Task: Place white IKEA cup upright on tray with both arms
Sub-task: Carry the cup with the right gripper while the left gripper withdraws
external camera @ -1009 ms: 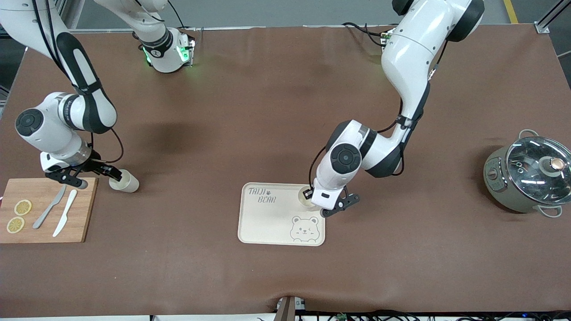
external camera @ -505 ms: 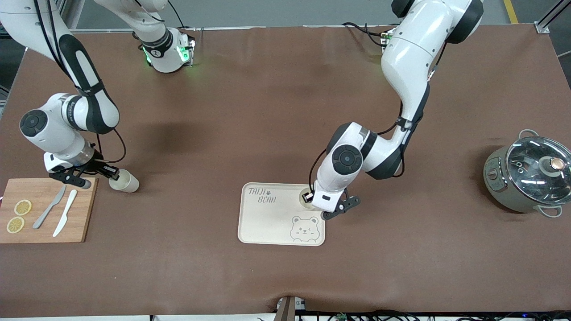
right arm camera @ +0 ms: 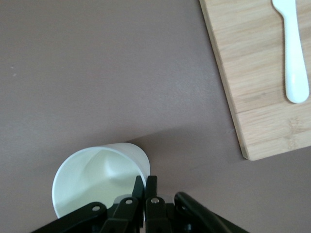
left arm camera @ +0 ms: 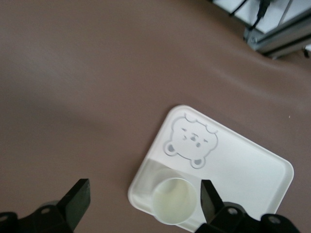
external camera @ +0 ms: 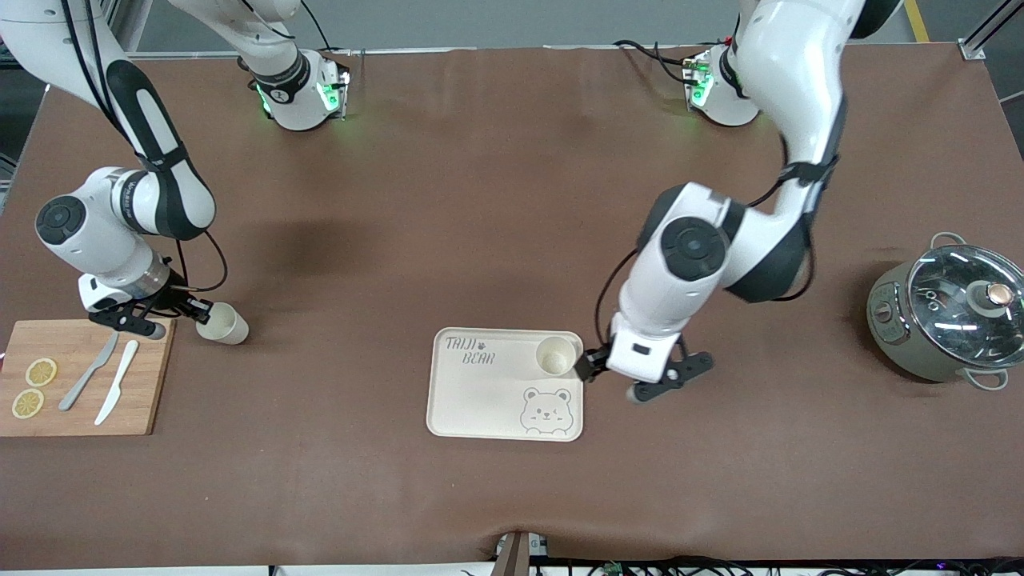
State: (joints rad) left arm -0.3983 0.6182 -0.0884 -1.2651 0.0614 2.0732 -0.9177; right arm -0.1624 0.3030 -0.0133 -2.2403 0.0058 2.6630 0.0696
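A white cup (external camera: 556,356) stands upright and free in a corner of the cream bear tray (external camera: 488,400). My left gripper (external camera: 612,382) is open and empty, raised beside the tray's edge toward the left arm's end. In the left wrist view the cup (left arm camera: 175,201) and tray (left arm camera: 243,170) lie below its spread fingers (left arm camera: 77,201). A second white cup (external camera: 224,324) lies tilted on the table beside the cutting board. My right gripper (external camera: 202,310) is shut on its rim, and the right wrist view shows the cup (right arm camera: 97,179) with the fingers (right arm camera: 146,187) pinching the rim.
A wooden cutting board (external camera: 152,376) at the right arm's end carries two lemon slices (external camera: 40,372), a grey knife (external camera: 88,382) and a white knife (external camera: 118,382). A grey pot with a glass lid (external camera: 952,320) stands at the left arm's end.
My left gripper has let go of the cup on the tray and pulled off it toward the left arm's end. The right gripper has closed on the second cup's rim.
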